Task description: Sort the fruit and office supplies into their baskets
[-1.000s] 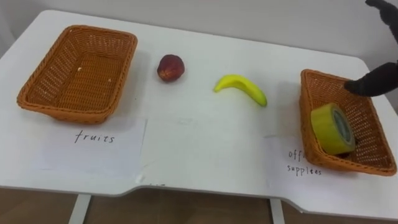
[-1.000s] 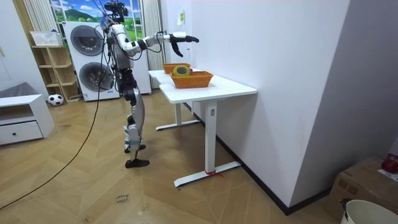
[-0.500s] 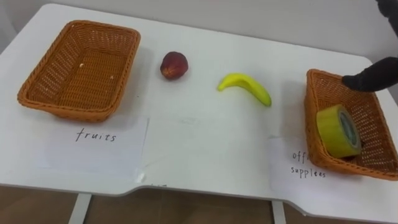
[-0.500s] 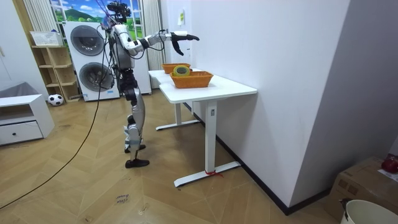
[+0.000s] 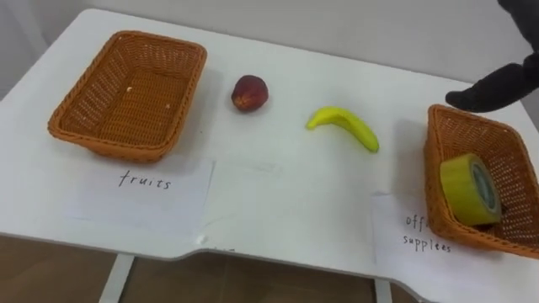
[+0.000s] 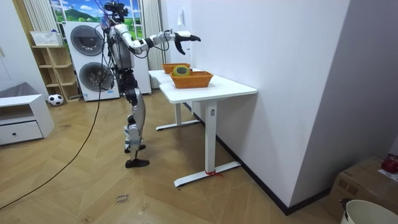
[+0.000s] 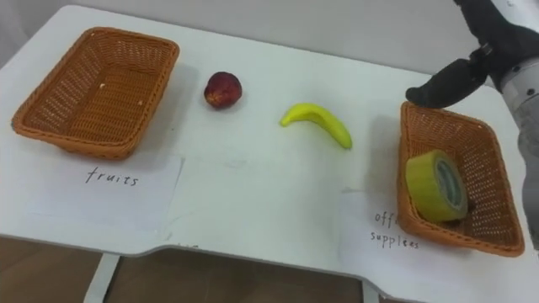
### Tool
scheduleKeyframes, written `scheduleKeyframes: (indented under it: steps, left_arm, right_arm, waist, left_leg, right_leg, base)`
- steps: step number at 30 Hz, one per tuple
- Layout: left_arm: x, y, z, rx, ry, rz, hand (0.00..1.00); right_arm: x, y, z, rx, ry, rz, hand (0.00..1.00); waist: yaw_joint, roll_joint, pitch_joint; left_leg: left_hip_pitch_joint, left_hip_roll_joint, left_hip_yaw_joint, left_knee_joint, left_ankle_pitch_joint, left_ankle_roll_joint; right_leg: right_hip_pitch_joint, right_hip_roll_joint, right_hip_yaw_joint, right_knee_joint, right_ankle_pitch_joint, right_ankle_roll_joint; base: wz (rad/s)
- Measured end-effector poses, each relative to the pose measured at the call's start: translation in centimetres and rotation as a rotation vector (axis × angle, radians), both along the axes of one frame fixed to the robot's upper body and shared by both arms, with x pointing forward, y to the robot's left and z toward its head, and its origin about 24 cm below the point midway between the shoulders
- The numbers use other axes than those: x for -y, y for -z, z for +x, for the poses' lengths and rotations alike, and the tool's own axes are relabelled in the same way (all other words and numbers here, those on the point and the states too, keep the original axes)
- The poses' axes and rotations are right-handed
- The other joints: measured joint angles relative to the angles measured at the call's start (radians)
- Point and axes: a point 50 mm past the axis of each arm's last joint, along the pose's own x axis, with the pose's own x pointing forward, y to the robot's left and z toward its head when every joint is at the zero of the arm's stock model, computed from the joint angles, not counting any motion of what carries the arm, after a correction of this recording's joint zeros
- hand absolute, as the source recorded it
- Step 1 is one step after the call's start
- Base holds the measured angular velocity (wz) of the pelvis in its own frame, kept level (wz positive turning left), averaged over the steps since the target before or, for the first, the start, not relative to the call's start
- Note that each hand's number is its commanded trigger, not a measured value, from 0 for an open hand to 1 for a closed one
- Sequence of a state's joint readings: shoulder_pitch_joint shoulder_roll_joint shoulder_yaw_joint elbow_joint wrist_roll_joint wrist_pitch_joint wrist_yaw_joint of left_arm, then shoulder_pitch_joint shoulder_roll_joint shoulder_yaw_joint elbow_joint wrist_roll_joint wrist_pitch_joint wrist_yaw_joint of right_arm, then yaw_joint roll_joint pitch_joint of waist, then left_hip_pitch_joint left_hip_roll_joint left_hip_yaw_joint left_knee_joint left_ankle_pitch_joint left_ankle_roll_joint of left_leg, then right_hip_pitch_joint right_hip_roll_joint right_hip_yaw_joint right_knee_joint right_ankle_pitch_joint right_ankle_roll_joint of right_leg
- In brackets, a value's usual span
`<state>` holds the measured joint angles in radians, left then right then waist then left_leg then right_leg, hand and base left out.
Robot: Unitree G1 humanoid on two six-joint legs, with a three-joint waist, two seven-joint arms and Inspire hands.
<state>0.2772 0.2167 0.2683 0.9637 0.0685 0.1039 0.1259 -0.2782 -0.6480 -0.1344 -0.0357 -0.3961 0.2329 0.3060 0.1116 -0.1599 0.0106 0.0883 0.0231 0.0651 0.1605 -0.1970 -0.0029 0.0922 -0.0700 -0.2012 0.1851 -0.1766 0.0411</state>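
Observation:
A dark red apple (image 5: 250, 93) and a yellow banana (image 5: 344, 126) lie on the white table (image 5: 278, 202) between two wicker baskets. The left basket (image 5: 118, 147) holds nothing. The right basket (image 5: 432, 160) holds a yellow tape roll (image 5: 470, 189) leaning on edge. My right hand (image 5: 497, 84), black, hovers open above that basket's far rim and holds nothing. In the room view I stand at the table's long side with my right hand (image 6: 181, 38) stretched out over the table.
A paper label reading "fruits" (image 5: 143, 181) lies before the left basket and another label (image 5: 421, 236) before the right one. The table's front edge has a curved notch (image 5: 202, 240). A wall runs along the far side.
My right hand has shifted level near the right basket's far rim and now hangs about as high as before. The camera has turned a little, shifting the whole picture to the right.

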Motion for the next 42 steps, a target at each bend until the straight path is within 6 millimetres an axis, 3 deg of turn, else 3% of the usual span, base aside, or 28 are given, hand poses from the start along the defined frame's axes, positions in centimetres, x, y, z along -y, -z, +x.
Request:
scheduleKeyframes:
  steps: [3, 11, 21, 23, 28, 31, 35, 42]
  left_arm:
    - [-0.1, 0.0, -0.4, -0.013, -0.004, 0.005, 0.0]
    - [0.1, 0.1, -1.9, -0.073, -0.006, 0.008, 0.0]
    - [-0.1, -0.1, -1.4, -0.065, 0.024, 0.021, 0.0]
    - [-0.1, -0.1, -1.1, -0.061, 0.028, 0.019, 0.0]
    - [-0.1, 0.0, -1.1, -0.068, 0.025, 0.015, 0.0]
    - [-0.2, -0.1, -0.5, -0.051, 0.023, 0.017, 0.0]
    - [-0.8, -0.3, 1.0, -0.026, 0.039, 0.033, 0.0]
    - [-0.4, -0.3, 2.9, 0.001, 0.094, 0.031, 0.0]
  right_arm:
    - [0.0, 0.1, 0.5, -0.009, 0.007, 0.01, 0.0]
    - [0.2, 2.1, 0.9, -0.08, 0.025, 0.021, 0.0]
    - [0.5, 3.3, 1.6, -0.131, 0.044, 0.049, 0.0]
    - [0.7, 4.1, 1.7, -0.158, 0.054, 0.063, 0.0]
    - [0.9, 5.7, 1.8, -0.227, 0.064, 0.083, 0.0]
    - [1.0, 6.7, 1.8, -0.264, 0.075, 0.077, 0.0]
    - [0.3, 7.2, 2.4, -0.285, 0.056, 0.067, 0.0]
    - [-0.2, 8.2, 3.6, -0.318, 0.076, 0.048, 0.0]
  waist:
    - [0.003, -0.002, 0.006]
    - [0.036, -0.004, 0.0048]
    - [0.056, 0.01, 0.0033]
    - [0.056, 0.015, 0.0019]
    - [0.07, 0.021, 0.0006]
    - [0.082, 0.017, -0.0055]
    - [0.091, 0.01, -0.007]
    - [0.118, 0.01, -0.003]
  left_leg:
    - [-0.017, -0.001, -0.014, 0.003, -0.001, -0.001]
    - [-0.027, -0.001, -0.03, 0.011, -0.001, -0.001]
    - [-0.047, -0.002, -0.044, 0.03, 0.0, -0.002]
    - [-0.065, -0.002, -0.056, 0.036, -0.001, -0.003]
    - [-0.086, -0.002, -0.068, 0.043, 0.0, -0.004]
    - [-0.114, -0.001, -0.071, 0.045, 0.002, -0.007]
    - [-0.155, -0.002, -0.077, 0.056, 0.011, -0.008]
    - [-0.17, -0.003, -0.078, 0.062, 0.012, -0.008]
  right_leg:
    - [-0.005, 0.0, -0.015, 0.0, 0.0, 0.0]
    - [-0.008, 0.001, -0.026, 0.001, 0.001, -0.001]
    - [-0.009, 0.0, -0.028, -0.001, 0.001, -0.001]
    - [-0.016, -0.001, -0.051, 0.0, 0.001, -0.001]
    - [-0.027, 0.001, -0.051, 0.0, 0.001, -0.002]
    - [-0.05, 0.002, -0.052, 0.001, 0.003, -0.006]
    - [-0.092, 0.001, -0.063, 0.001, 0.008, -0.012]
    - [-0.105, 0.0, -0.063, 0.0, 0.008, -0.013]
  base:
    - [0.11]
    - [0.06]
    - [0.04]
    - [0.17]
    - [0.09]
    - [0.01]
    - [0.04]
    - [0.01]
